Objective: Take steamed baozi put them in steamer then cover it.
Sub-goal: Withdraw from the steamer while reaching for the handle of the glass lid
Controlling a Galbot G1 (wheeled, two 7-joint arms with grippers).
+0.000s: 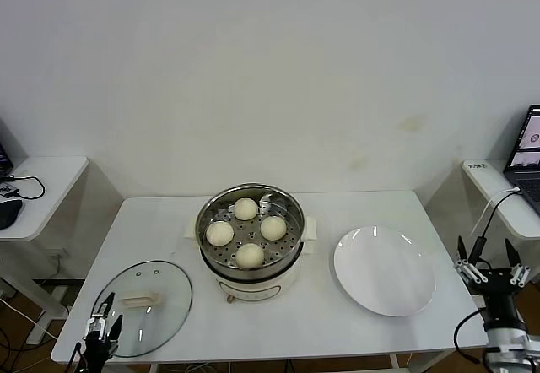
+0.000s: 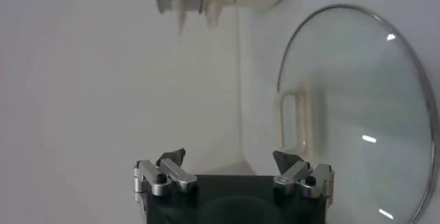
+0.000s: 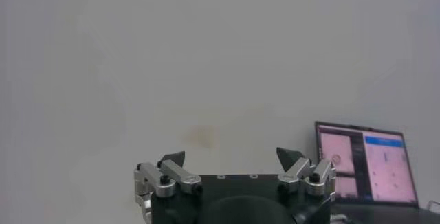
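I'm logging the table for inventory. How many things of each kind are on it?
Round cream-white steamed baozi, in the pot: 4
Shiny stainless-steel steamer on cream-white base: 1
Clear glass cover with cream-white handle: 1
Flat white round plate: 1
Total: 7

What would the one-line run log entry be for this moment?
baozi: four in steamer | cover: on table, off pot | plate: bare | left gripper: open, near cover | right gripper: open, moving beside table

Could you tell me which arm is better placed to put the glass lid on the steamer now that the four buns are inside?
Left, probably. The left gripper hangs open over the cover; the right gripper is open beyond the table's far right edge.
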